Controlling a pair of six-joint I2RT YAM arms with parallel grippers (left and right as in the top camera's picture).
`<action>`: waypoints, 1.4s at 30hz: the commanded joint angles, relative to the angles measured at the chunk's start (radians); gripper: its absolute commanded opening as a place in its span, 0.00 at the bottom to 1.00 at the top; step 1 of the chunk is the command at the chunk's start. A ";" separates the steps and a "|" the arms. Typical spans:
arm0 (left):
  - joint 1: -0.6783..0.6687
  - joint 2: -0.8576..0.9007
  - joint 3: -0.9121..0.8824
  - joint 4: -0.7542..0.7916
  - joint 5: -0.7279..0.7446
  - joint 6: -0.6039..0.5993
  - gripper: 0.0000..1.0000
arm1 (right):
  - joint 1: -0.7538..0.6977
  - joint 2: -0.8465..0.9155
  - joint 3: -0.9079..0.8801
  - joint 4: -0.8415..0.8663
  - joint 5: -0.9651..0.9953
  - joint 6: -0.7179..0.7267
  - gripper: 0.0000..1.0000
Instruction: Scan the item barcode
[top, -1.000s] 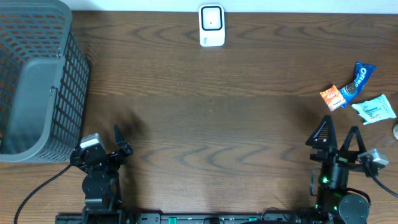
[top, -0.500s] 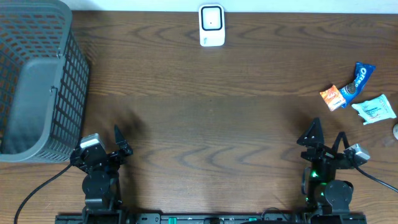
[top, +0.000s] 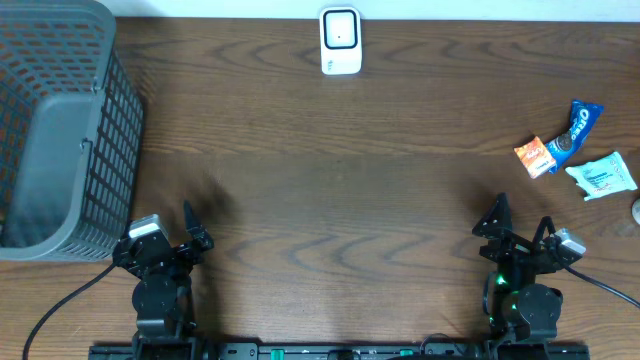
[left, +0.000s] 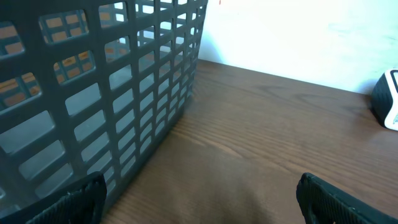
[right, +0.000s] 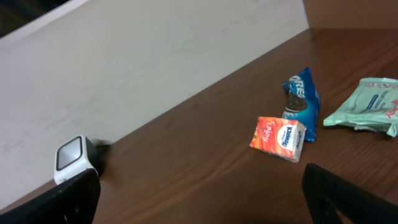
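Soft, even light from above fills the overhead view. The dark wood table (top: 380, 200) shows crisp grain, and the grey basket (top: 60, 130) casts only a faint shadow to its right. In the left wrist view the white wall (left: 298, 37) is washed out to near pure white, while the left arm's fingers (left: 68, 202) are dark, blurred shapes in the bottom corners. The right wrist view is tilted, moderately bright and slightly soft. The orange packet (right: 278, 138) reads clearly in colour, and the right arm's fingers (right: 59, 202) sit black and unfocused at the lower edge.
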 joint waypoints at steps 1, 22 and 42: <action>-0.004 -0.002 -0.029 -0.010 -0.008 0.006 0.98 | 0.010 -0.010 -0.002 -0.005 -0.008 -0.030 0.99; -0.004 -0.002 -0.029 -0.010 -0.009 0.006 0.98 | 0.010 -0.010 -0.002 -0.016 -0.145 -0.492 0.99; -0.004 -0.002 -0.029 -0.010 -0.008 0.006 0.98 | 0.009 -0.009 -0.002 -0.016 -0.144 -0.486 0.99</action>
